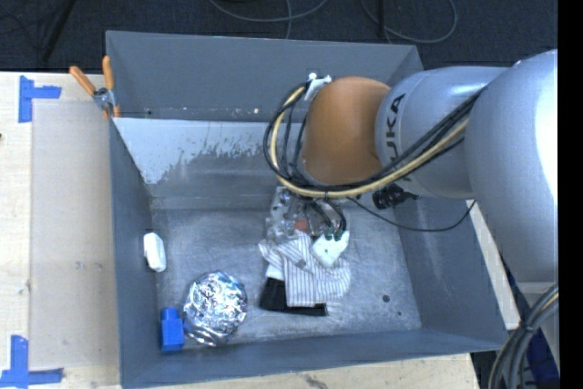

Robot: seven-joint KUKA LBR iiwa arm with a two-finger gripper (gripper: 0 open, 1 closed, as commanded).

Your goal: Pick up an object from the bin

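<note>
Camera view is showing your pincer (305, 225) sitting over the striped cloth (311, 280) in the middle of the bin (182, 161), likely at the grasping step. You cannot tell whether it is apart or together. Next is calling for a firm clamp, then lifting.

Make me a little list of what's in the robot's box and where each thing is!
box: grey metal bin
pincer: low in the middle of the bin, at the top edge of the cloth
striped cloth: crumpled, white with dark stripes, middle of the floor, with a black piece at its near edge
foil ball: shiny and crinkled, near-left part of the floor
blue block: near-left corner, right beside the foil ball
small white thing: alone by the left wall
</note>
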